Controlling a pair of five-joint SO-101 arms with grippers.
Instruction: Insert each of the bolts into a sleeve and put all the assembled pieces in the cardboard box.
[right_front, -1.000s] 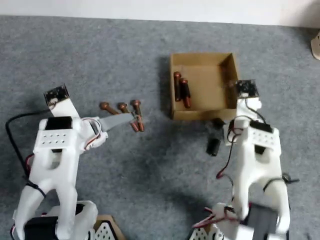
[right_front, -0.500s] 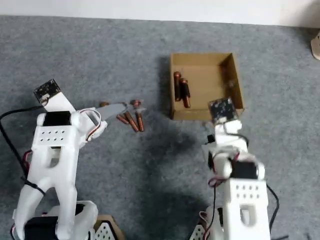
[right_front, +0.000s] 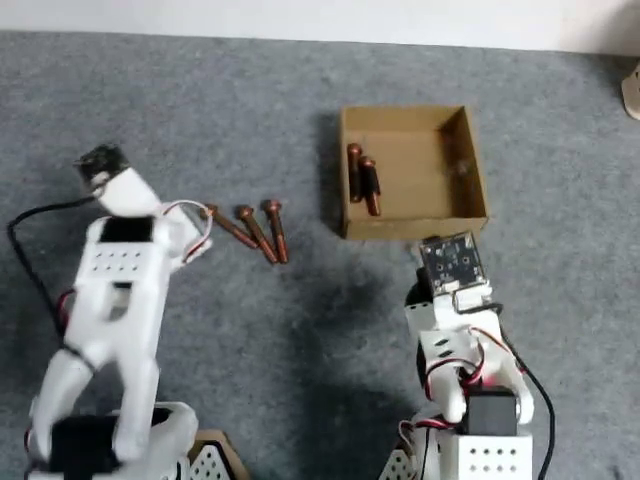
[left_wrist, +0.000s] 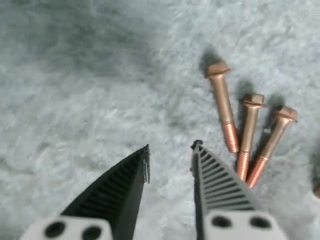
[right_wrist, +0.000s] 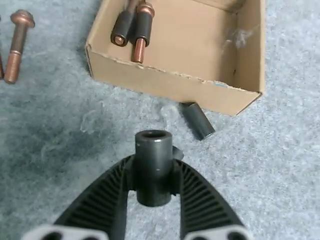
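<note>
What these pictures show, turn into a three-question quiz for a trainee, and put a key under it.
1. True or false: the right gripper is shut on a sleeve.
2. How many bolts lie loose outside the cardboard box? A) two B) three C) five
3. Fill in: the left gripper is ____ (open or shut).
Key: 1 true; 2 B; 3 open.

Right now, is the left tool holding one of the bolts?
No, the left tool is open and empty, and the three bolts lie loose on the carpet beside it.
</note>
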